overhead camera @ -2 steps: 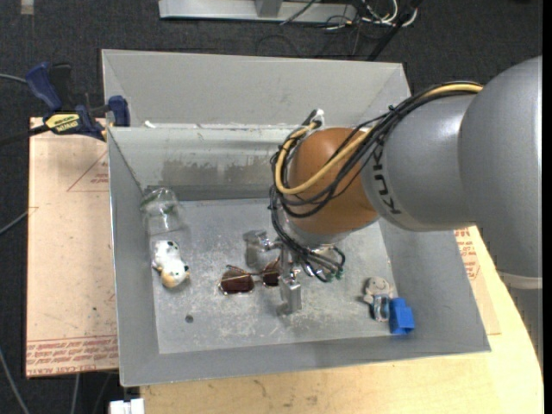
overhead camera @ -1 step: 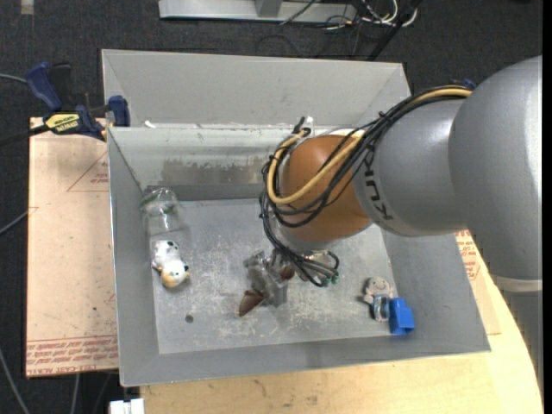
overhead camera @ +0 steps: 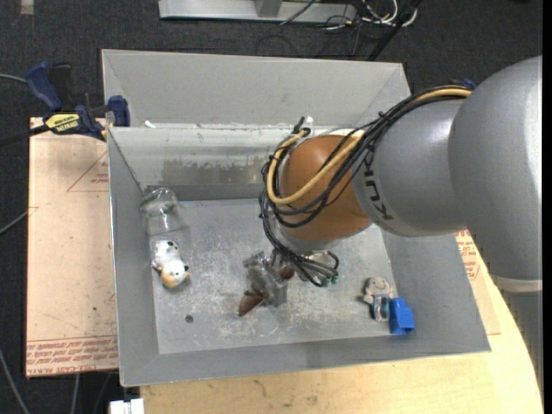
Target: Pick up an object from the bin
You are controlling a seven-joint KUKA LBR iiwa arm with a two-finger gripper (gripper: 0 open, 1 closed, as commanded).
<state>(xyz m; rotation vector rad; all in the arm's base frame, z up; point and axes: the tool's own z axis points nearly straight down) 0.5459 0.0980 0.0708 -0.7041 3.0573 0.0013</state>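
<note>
I am reaching into the grey metal bin from three o'clock, and my pincer is hanging low over the floor, a little toward six o'clock from the bin's middle. Whether it is open or closed I cannot tell from here. At its tip, toward seven o'clock, a small dark brown pointed thing is lying on the floor, looking to be touching the pincer or just beside it. Farther out, toward four o'clock, a small grey figure is lying against a blue block. Toward nine o'clock, well apart from me, a white and yellow toy is resting, and beyond it, toward ten o'clock, a clear plastic bottle is sitting near the back wall.
</note>
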